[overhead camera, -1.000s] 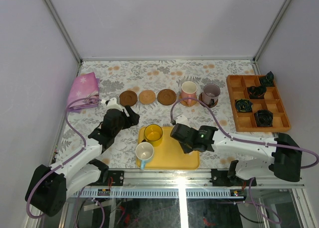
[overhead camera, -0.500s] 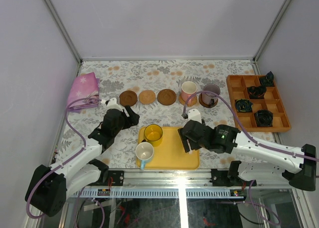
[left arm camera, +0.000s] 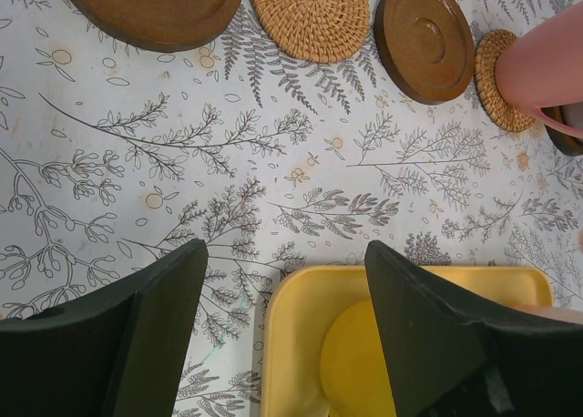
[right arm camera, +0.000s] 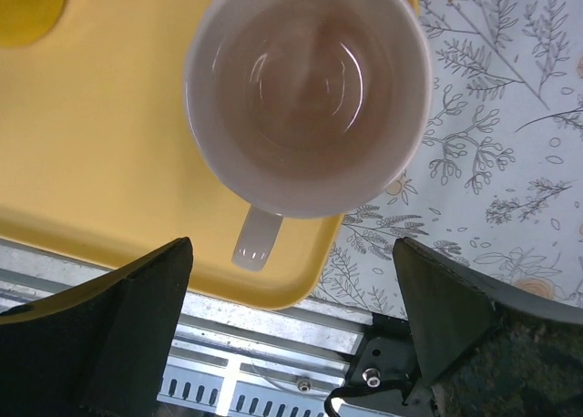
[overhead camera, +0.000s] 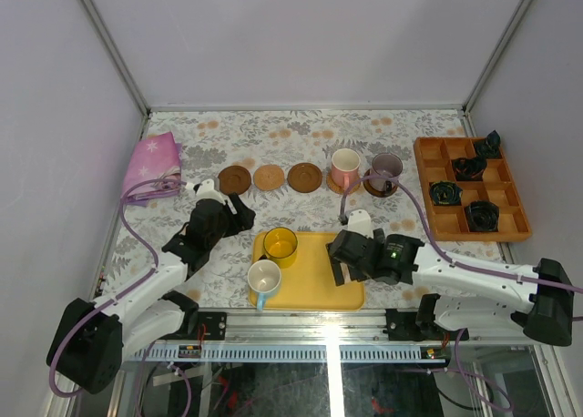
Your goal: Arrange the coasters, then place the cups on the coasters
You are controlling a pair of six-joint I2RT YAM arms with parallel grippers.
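Currently right end effector (right arm camera: 291,246) wide over pink cup (right arm camera: 310,89) (on tray (right arm camera: 91,144))

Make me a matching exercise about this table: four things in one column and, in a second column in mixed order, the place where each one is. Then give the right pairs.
Things
1. pink cup in the far row
2. grey-purple cup
3. yellow cup
4. bare woven coaster

Places
A. on the yellow tray
B. between two bare dark coasters
C. on a dark brown coaster
D. on a woven tan coaster

Pairs: 1-D, 2-C, 3-A, 4-B
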